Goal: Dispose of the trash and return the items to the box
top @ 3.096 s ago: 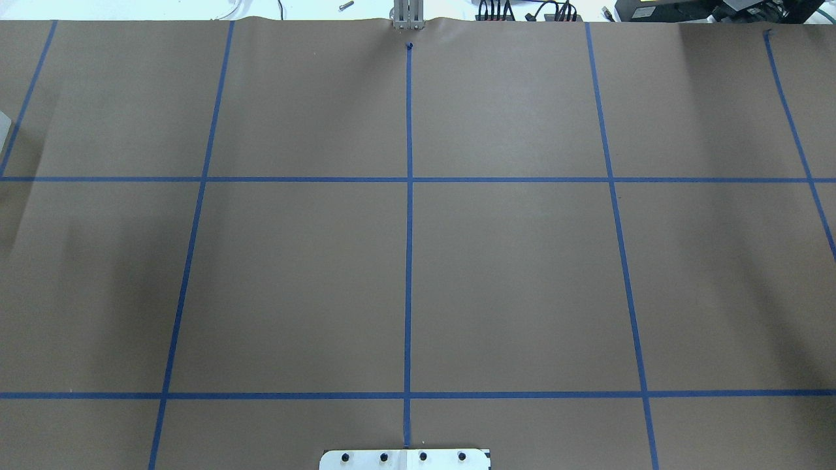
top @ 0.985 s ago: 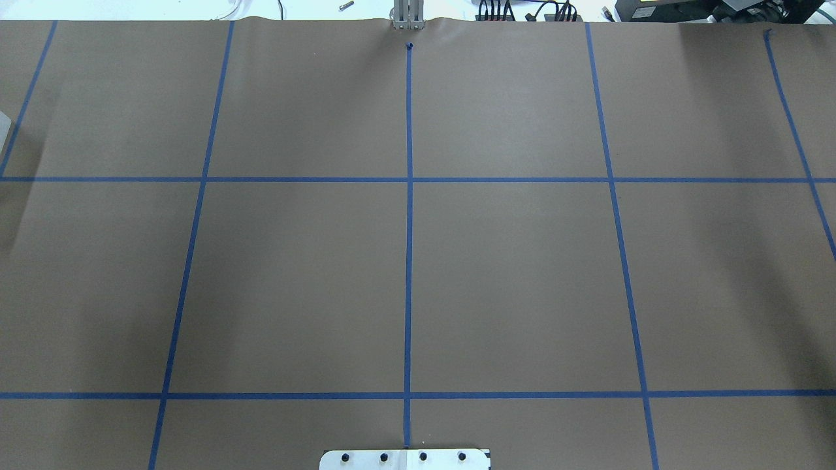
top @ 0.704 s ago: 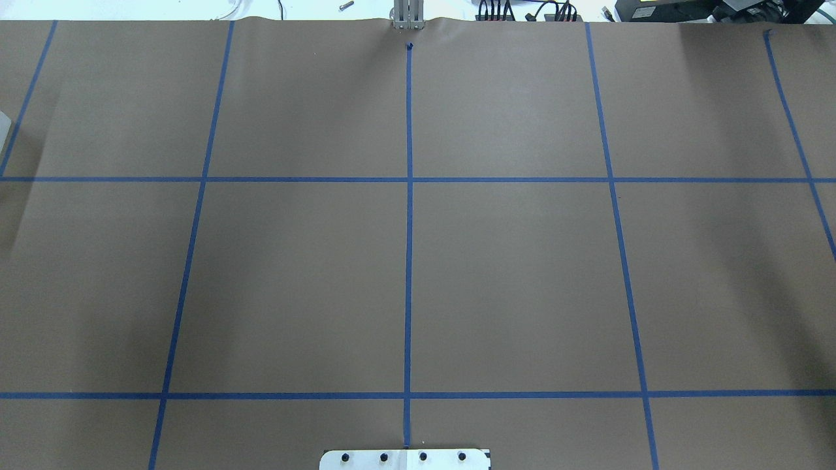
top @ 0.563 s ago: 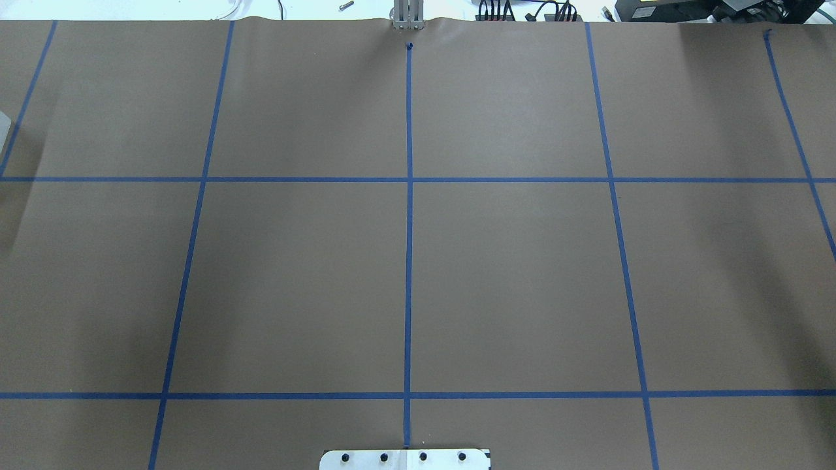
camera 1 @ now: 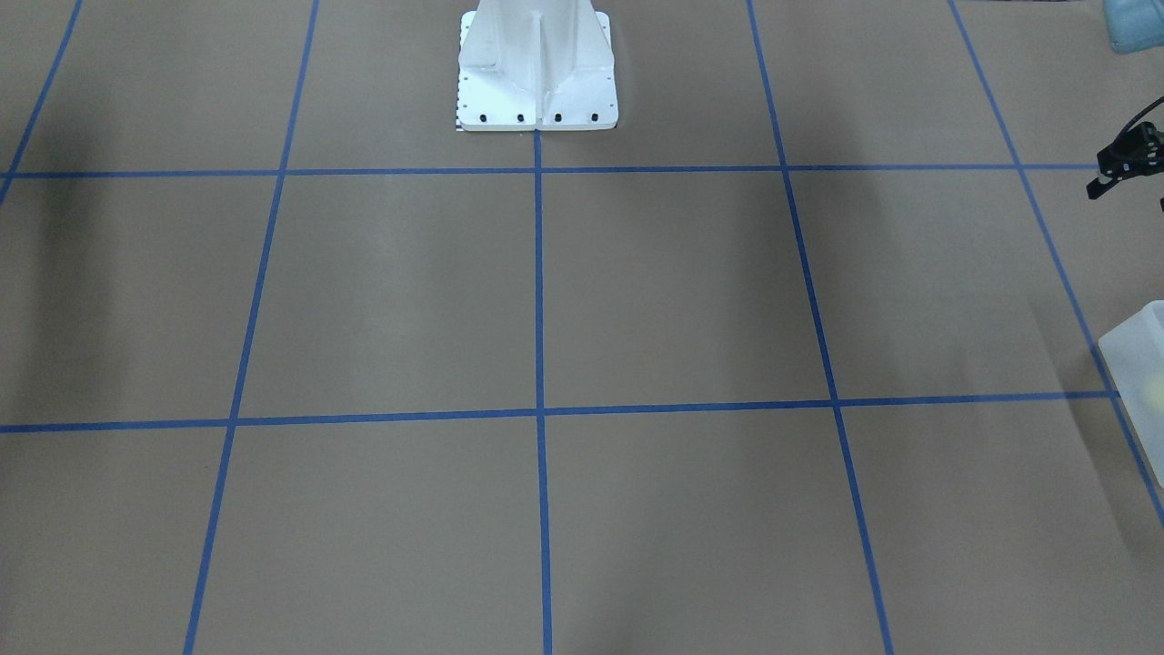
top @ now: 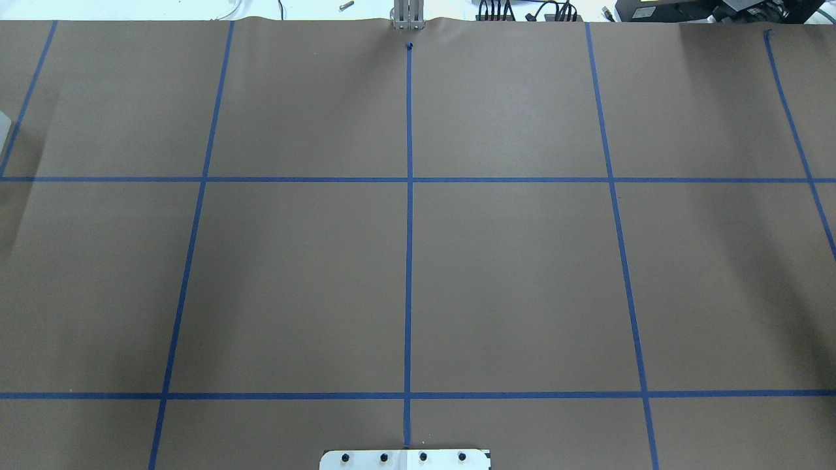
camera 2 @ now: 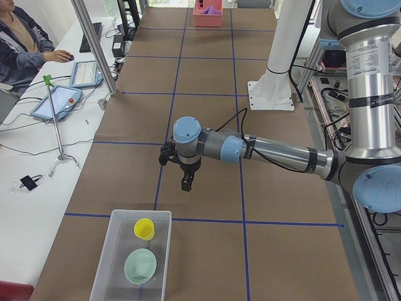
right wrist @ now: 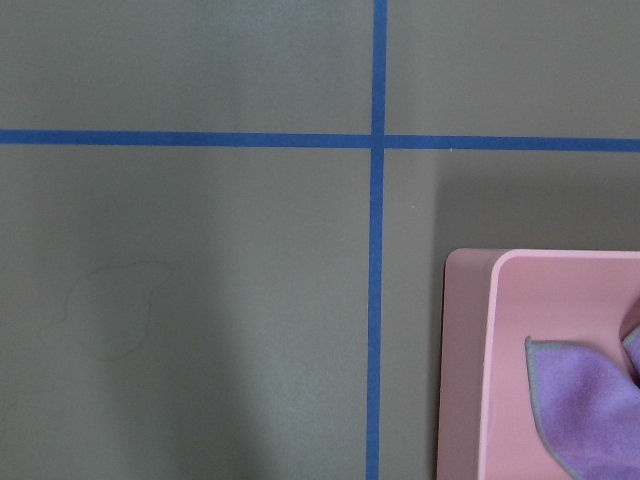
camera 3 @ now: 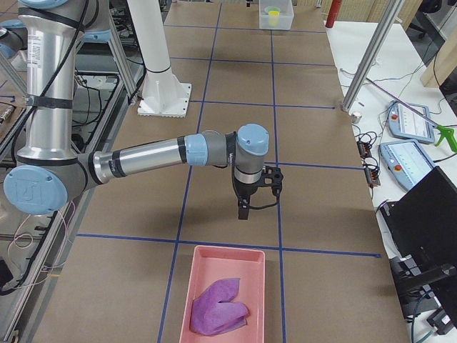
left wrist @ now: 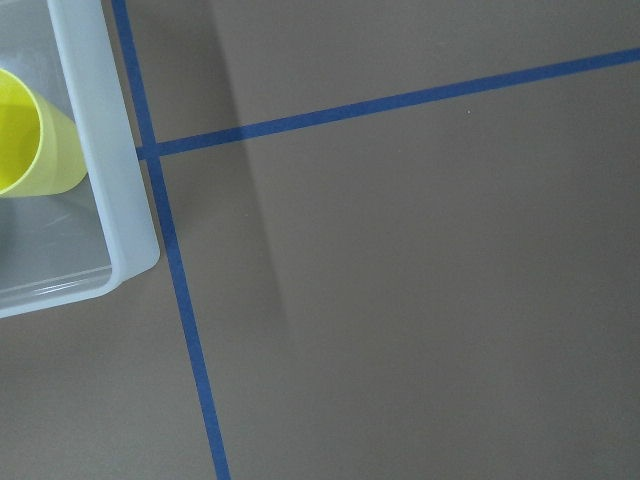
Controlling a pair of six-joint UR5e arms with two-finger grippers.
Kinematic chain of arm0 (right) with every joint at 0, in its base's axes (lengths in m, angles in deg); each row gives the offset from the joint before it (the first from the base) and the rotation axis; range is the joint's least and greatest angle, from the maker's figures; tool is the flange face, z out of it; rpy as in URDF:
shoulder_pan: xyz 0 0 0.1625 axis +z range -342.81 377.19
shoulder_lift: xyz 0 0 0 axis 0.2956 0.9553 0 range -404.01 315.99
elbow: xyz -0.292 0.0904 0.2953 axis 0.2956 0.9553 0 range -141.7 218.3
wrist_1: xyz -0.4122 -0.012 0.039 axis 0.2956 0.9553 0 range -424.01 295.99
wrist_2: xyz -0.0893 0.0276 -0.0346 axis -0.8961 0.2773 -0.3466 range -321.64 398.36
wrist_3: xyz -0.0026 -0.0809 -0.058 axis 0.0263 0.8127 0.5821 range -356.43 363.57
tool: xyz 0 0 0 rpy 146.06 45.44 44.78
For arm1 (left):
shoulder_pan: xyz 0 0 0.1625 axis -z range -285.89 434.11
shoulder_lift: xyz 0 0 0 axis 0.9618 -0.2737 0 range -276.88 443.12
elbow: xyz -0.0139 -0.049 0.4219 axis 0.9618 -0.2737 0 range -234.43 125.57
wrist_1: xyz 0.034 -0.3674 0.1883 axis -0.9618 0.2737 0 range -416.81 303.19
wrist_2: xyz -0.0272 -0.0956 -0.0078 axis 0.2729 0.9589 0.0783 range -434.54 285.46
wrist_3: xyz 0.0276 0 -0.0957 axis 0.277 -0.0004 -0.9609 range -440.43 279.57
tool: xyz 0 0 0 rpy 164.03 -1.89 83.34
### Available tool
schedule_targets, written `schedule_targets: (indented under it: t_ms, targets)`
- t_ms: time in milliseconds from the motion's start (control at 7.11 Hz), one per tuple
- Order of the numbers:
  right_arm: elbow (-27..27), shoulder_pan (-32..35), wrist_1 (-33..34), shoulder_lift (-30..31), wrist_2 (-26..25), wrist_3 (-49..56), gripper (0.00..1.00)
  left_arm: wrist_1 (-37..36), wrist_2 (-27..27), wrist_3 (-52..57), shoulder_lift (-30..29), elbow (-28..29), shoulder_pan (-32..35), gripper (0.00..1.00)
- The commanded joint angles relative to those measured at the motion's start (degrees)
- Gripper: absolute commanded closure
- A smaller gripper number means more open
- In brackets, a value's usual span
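The translucent box (camera 2: 108, 262) stands at the table's near end in the exterior left view, with the yellow cup (camera 2: 144, 229) and the mint-green bowl (camera 2: 140, 265) inside. The left wrist view shows the box's corner (left wrist: 112, 205) and the cup (left wrist: 28, 140). My left gripper (camera 2: 187, 184) hangs above the table just beyond the box; the gripper is open. My right gripper (camera 3: 243, 211) hangs just before a pink bin (camera 3: 202, 275) that holds a purple cloth (camera 3: 220, 309); the gripper is open.
The white robot base (camera 1: 536, 91) stands at the table's robot-side edge. The box's corner (camera 1: 1137, 359) shows at the front-facing view's right edge. Blue tape lines grid the brown paper. An operator (camera 2: 19, 44), tablets and a stand sit beside the table.
Only the faint shadows at the table's sides have shifted a little in the overhead view. Nothing else has visibly moved.
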Motion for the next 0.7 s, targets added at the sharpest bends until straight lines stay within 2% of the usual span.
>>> schedule_targets:
  t_ms: [0, 563]
  targets:
    - [2.8, 0.3, -0.1, -2.3, 0.6, 0.1, 0.00, 0.9, -0.1, 0.2, 0.4, 1.1, 2.0, 0.02]
    - [1.8, 1.1, -0.1, -2.2, 0.6, 0.1, 0.00, 1.0, 0.0, 0.0, -0.7, 1.4, 2.2, 0.02]
